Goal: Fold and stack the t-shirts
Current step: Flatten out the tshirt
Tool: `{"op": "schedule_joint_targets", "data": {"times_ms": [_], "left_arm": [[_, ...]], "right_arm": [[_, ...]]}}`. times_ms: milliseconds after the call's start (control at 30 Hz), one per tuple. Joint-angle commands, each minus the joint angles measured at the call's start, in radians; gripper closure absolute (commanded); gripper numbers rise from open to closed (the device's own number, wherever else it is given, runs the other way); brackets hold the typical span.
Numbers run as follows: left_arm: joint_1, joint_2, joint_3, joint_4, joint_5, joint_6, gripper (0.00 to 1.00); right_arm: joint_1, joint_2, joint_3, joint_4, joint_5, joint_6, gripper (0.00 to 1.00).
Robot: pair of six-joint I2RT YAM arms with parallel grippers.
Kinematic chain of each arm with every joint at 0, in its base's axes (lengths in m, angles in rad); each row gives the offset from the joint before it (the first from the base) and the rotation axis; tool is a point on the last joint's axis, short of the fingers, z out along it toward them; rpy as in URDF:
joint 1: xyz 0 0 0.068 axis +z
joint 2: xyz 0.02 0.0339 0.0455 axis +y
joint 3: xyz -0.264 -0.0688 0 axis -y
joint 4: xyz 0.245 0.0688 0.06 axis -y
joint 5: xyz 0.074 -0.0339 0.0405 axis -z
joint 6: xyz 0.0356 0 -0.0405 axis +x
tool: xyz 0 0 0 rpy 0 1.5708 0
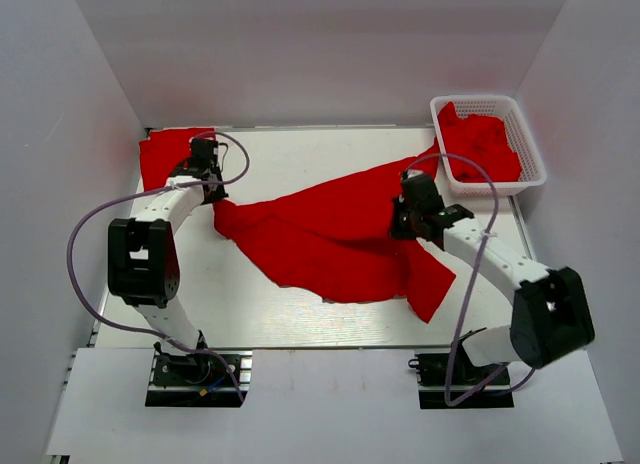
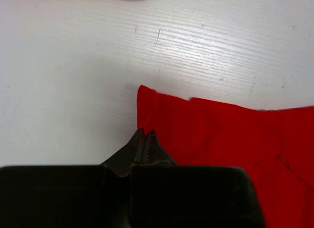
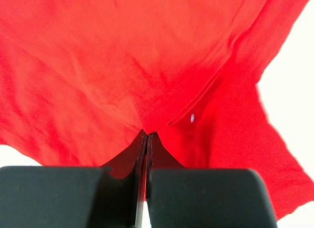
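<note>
- Shirt [image 1: 330,246] lies mid table [image 1: 300,319], spread wide but rumpled. One end reaches my left side, the other runs up toward the basket [image 1: 533,144]; can't tell if it touches.
- Left gripper [image 1: 213,192] is clamped on the shirt's left corner. It has only the very edge, and the cloth there is held up off the table.
- Right gripper [image 1: 405,224] is closed too, pinching a bunch of cloth on the shirt's right part. Cloth fans away from the pinch, so I'd say it's tented up a bit, not flat.
- Why held so: the two holds are well apart, prob. so I can draw the shirt taut and flatten it before any fold. No fold made yet, by the look of it.
- Stack [image 1: 165,154] lies flat in the far left corner, just behind my left gripper. Likely the spot for done ones.
- Spare shirts [image 1: 485,144] are heaped in the basket, far right, near my right arm.
- Top cam gives the whole layout (shirt's outline, stack, basket) but the jaws are too small to read there.
- Left wrist cam shows tips meeting on the corner, w/ bare table beyond.
- Right wrist cam shows tips shut in a pucker of red, w/ a small pale speck on the cloth. Can't tell what it is, and the top cam doesn't show it.
</note>
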Motion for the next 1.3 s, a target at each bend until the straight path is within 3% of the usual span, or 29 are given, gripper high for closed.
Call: {"op": "schedule_joint_targets", "data": {"times_ms": [0, 133, 200, 467, 567, 667, 833, 933, 1133, 1267], "left_arm": [[0.006, -0.123, 0.072, -0.006, -0.026, 0.003, 1.00], [0.006, -0.187, 0.170, -0.017, -0.039, 0.043, 1.00], [0.006, -0.237, 0.251, -0.017, -0.039, 0.087, 1.00], [-0.004, -0.347, 0.498, 0.012, -0.013, 0.242, 1.00], [-0.004, -0.390, 0.602, 0.035, -0.023, 0.294, 1.00], [-0.004, -0.434, 0.644, 0.049, -0.032, 0.342, 1.00], [-0.004, -0.476, 0.771, 0.069, -0.063, 0.417, 1.00], [-0.004, -0.523, 0.850, 0.078, -0.079, 0.451, 1.00], [-0.014, -0.645, 0.885, 0.152, 0.039, 0.495, 1.00], [-0.014, -0.654, 1.006, 0.152, 0.103, 0.515, 1.00]], "right_arm": [[-0.003, -0.105, 0.106, 0.105, 0.126, -0.018, 1.00], [-0.003, -0.161, 0.215, 0.185, 0.292, -0.083, 1.00], [-0.008, -0.190, 0.305, 0.250, 0.498, -0.130, 1.00], [-0.022, -0.213, 0.581, 0.369, 0.844, -0.365, 1.00], [-0.025, -0.239, 0.673, 0.470, 0.908, -0.545, 1.00], [-0.025, -0.248, 0.808, 0.503, 0.932, -0.601, 1.00], [-0.020, -0.248, 0.971, 0.474, 0.887, -0.707, 1.00], [-0.019, -0.253, 1.128, 0.342, 0.775, -0.675, 1.00], [-0.020, -0.392, 1.114, 0.149, 0.472, -0.572, 1.00], [-0.022, -0.486, 1.146, 0.075, 0.276, -0.502, 1.00]]}}
